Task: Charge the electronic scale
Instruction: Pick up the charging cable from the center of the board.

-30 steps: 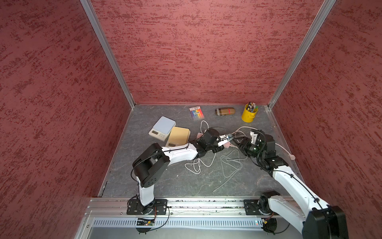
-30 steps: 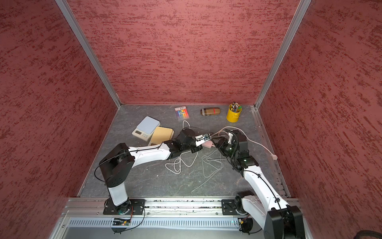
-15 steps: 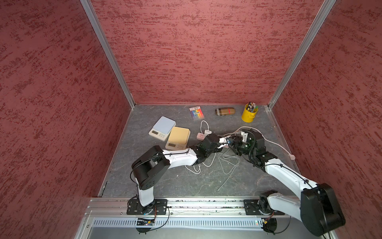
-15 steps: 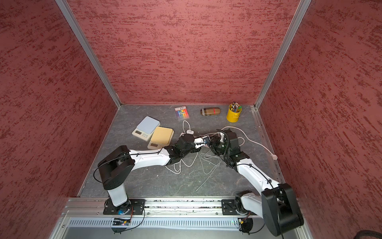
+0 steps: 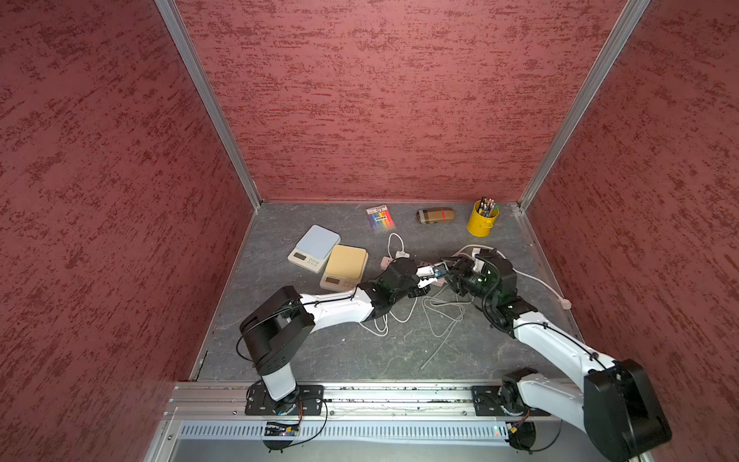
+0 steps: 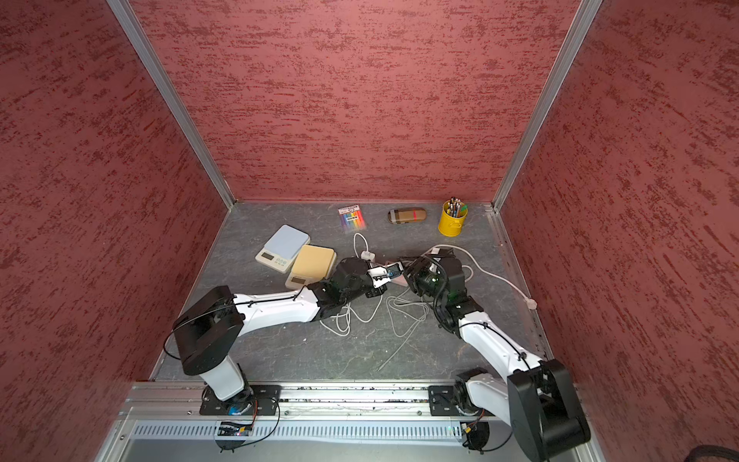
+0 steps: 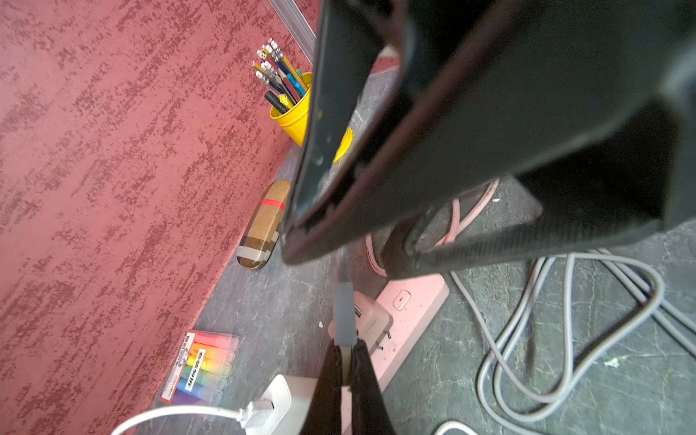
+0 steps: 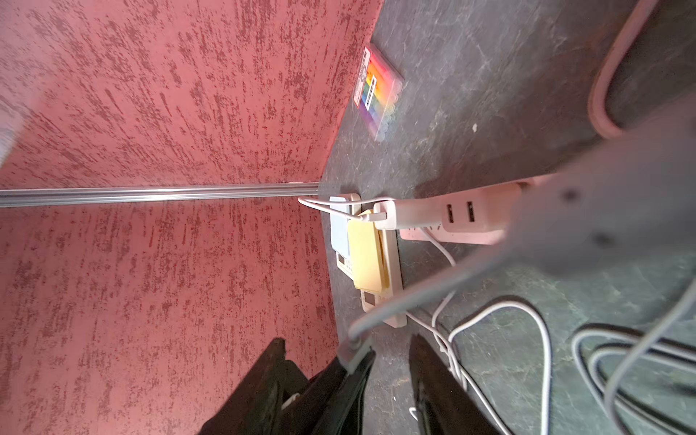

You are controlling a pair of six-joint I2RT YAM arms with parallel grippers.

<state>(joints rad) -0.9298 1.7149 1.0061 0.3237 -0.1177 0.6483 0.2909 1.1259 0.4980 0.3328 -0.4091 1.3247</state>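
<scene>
Blue scale [image 5: 316, 246] lies farthest to the left of the grippers, and the tan scale [image 5: 344, 265] sits close against its right side, near the left arm. The tan one's long axis runs from its display end by the arm back toward the far wall. Which of the two is to be charged I cannot tell, and no port shows. Next comes the left gripper [image 7: 346, 350], clamped tight on the end of a grey plug [image 7: 344, 314] whose long axis points straight out from the fingertips, away from both scales. Farthest right, the right gripper [image 5: 452, 269] faces it, jaws parted astride the cord [image 8: 414, 292] beyond the plug, gripping nothing that I can see. I judge the left arm nearer, so the plug must swing back leftward.
</scene>
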